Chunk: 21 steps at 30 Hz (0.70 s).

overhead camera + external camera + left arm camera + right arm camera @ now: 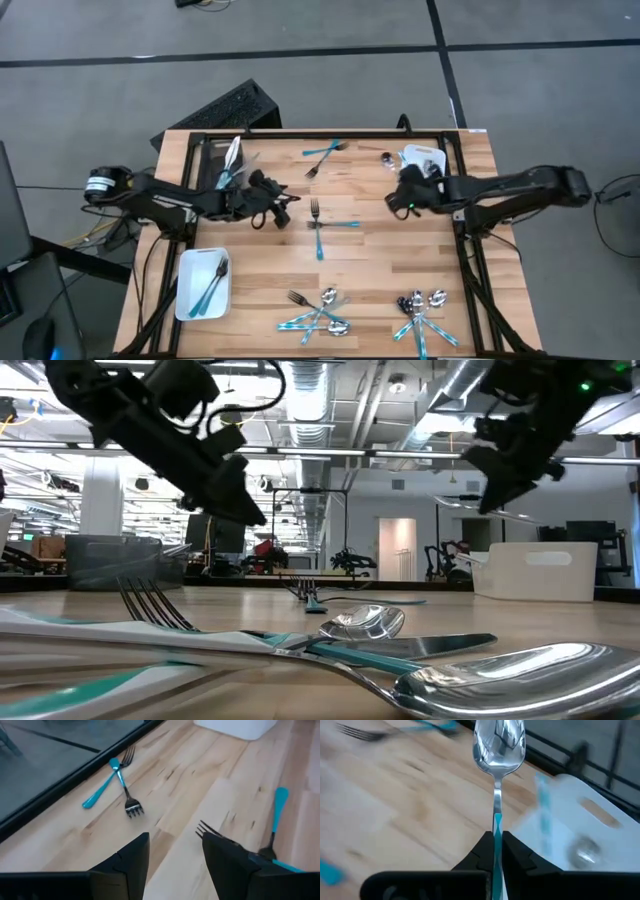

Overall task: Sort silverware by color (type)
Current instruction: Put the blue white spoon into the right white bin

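Three bins on the worktop (370, 260): the near white bin (185, 290) holds two teal-handled pieces, the dark bin (215, 160) a couple, and the far white bin (425, 157) some too. Right gripper (495, 851) jaws are clamped on a teal-handled spoon (498, 750) beside that far bin; left gripper (175, 865) jaws sit apart above a fork (212, 831).

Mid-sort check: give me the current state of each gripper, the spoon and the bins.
Right gripper: shut on teal-handled spoon, held above the table.
Left gripper: open, empty, near centre fork.
White bin, near left: holds teal-handled pieces.
White bin, far right: contents unclear.
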Motion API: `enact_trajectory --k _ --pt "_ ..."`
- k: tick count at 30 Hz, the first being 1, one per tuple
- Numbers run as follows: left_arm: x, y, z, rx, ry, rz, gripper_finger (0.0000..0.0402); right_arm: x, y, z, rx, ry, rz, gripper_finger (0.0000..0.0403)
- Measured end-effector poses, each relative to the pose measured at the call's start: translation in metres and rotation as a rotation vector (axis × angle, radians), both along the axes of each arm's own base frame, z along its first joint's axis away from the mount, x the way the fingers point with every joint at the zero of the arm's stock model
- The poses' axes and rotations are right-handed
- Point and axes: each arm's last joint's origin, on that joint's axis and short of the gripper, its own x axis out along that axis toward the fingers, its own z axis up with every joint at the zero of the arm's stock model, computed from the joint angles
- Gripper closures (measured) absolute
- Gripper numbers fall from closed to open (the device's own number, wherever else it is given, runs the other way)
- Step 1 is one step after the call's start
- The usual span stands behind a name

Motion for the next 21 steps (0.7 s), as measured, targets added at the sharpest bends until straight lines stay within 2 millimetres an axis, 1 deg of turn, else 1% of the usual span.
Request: enact_trajectory --k 2,5,9,16,19,21 --pt "0.003 0.003 -0.005 -0.004 0.001 -0.001 0.023 -0.008 -0.007 -0.002 -0.002 0.002 -0.042 0.0364" --pt "0.011 0.008 -0.011 -0.023 -0.006 -0.014 0.023 -0.023 -0.015 -0.007 -0.028 0.056 -0.113 0.0363" --pt "0.015 0.013 -0.019 -0.039 -0.011 -0.019 0.023 -0.034 -0.028 -0.016 -0.048 0.125 -0.169 0.0356" --pt "0.017 0.019 -0.025 -0.054 -0.009 -0.02 0.023 -0.041 -0.04 -0.03 -0.029 0.145 -0.243 0.0329" --pt "0.017 0.018 -0.025 -0.068 -0.017 -0.02 0.023 -0.041 -0.04 -0.031 -0.018 0.14 -0.243 0.0308" --pt "0.018 0.017 -0.025 -0.093 -0.02 -0.055 0.023 -0.04 -0.041 -0.03 -0.019 0.13 -0.242 0.0288"
